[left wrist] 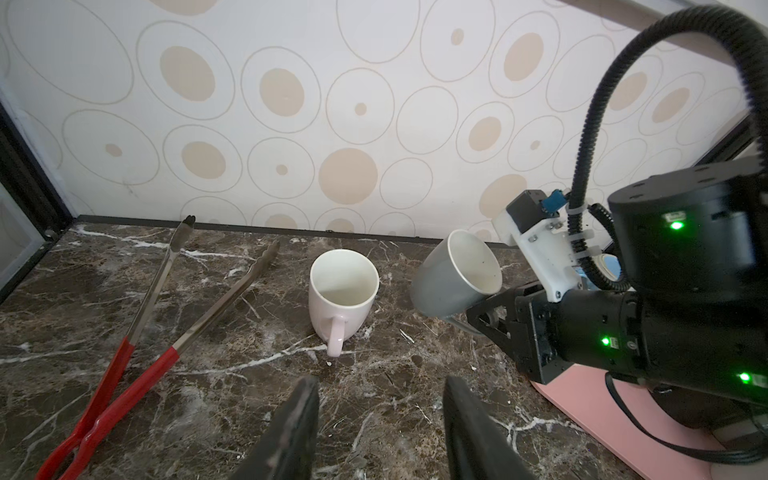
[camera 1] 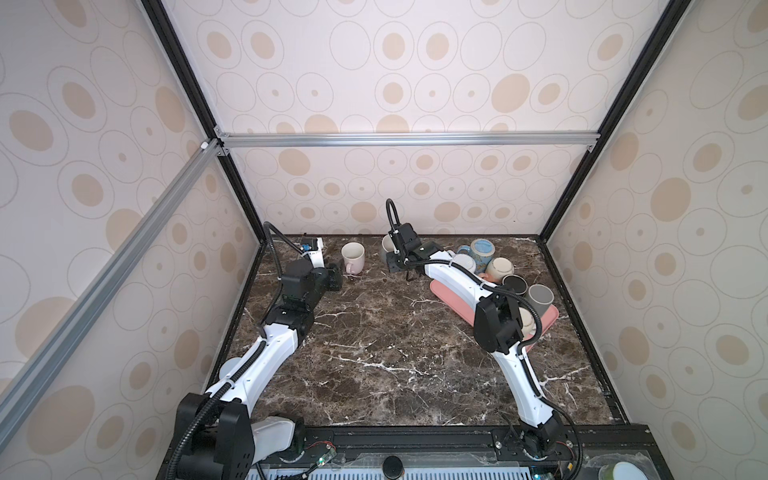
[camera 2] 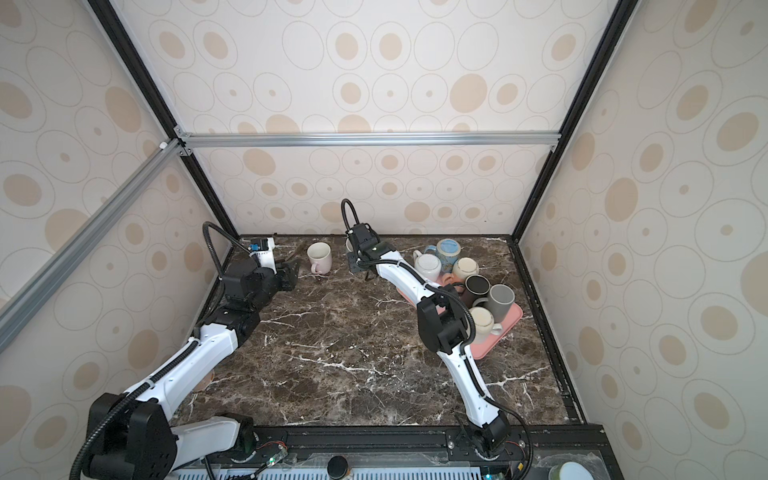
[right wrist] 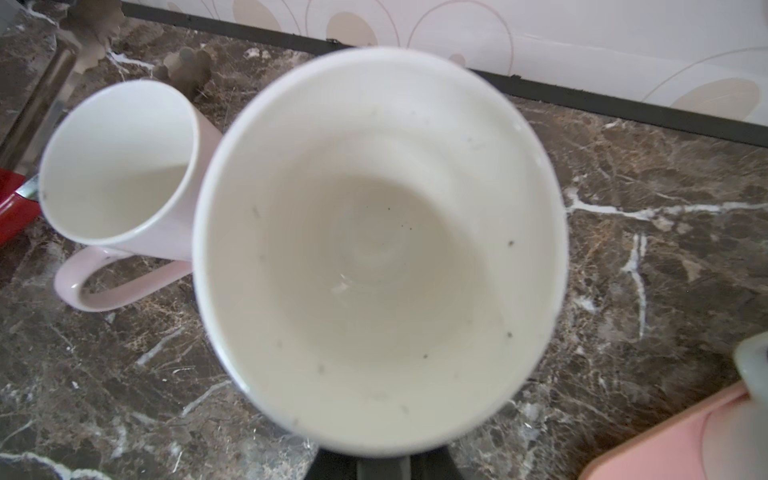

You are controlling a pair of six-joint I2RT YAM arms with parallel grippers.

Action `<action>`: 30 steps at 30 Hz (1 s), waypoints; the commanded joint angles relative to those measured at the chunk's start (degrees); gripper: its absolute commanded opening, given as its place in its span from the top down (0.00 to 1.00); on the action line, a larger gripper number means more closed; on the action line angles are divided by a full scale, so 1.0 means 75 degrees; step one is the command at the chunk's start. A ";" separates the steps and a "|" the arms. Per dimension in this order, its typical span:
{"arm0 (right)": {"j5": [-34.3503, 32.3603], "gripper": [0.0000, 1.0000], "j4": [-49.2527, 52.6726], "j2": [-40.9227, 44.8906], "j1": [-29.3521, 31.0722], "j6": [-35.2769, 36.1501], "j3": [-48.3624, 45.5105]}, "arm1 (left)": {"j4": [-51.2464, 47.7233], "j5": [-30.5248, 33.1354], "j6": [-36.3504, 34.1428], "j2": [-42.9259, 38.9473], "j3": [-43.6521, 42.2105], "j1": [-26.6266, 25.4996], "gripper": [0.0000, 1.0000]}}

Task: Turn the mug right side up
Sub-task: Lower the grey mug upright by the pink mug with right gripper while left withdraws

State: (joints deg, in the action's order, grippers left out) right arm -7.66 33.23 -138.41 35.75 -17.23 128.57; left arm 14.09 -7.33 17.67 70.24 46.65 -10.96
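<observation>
At the back of the dark marble counter (camera 1: 374,353), both arms reach in toward the rear wall. A pink tray (camera 2: 498,336) lies on the right side of the counter, with the right arm stretched over its near corner in both top views. A heap of mugs (camera 2: 465,266) covers the tray's far end: pale, blue, black and grey ones, some upright and some upside down.

The right gripper (left wrist: 486,316) is clamped on the grey mug's handle. The exact hold is hidden behind the fingers. The mug hangs tilted, and in the left wrist view it looks to be clear of the counter. It is near the back wall, between the tray and the pink mug (left wrist: 343,291). Its white inside fills the right wrist view (right wrist: 374,249), and its mouth faces that camera. In a top view only a pale sliver of it shows behind the gripper (camera 1: 385,244).

The left gripper (left wrist: 380,382) sits high over the counter near the pink mug, its jaws apart with nothing between them. The pink mug stands upright on the counter, handle toward the left gripper.

Red-handled tongs (left wrist: 137,332) lie spread on the counter beside the pink mug, on the side away from the grey mug.
</observation>
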 commanded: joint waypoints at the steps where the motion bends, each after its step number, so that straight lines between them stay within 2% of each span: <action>1: 0.0334 1.00 -0.0226 -0.0094 0.0003 -0.0035 0.0360 | 0.0223 0.0053 -0.0177 0.0113 0.0295 0.0051 0.51; 13: 0.1001 1.00 -0.0242 -0.0594 0.0004 -0.0008 0.0834 | 0.0227 0.0075 -0.0141 0.0105 0.0209 0.0044 0.50; 20: 0.0993 1.00 -0.0154 -0.0765 0.0046 -0.0139 0.0924 | 0.0167 0.0204 -0.0254 -0.0095 0.0103 0.0044 0.49; 30: 0.0901 0.92 -0.0025 -0.1069 0.0109 -0.0058 0.1173 | 0.0149 0.0353 -0.0296 -0.0236 -0.0017 0.0044 0.46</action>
State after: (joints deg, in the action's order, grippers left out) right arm -0.62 33.89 -145.95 36.05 -17.78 135.24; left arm 14.46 -5.65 17.04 69.80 46.39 -10.96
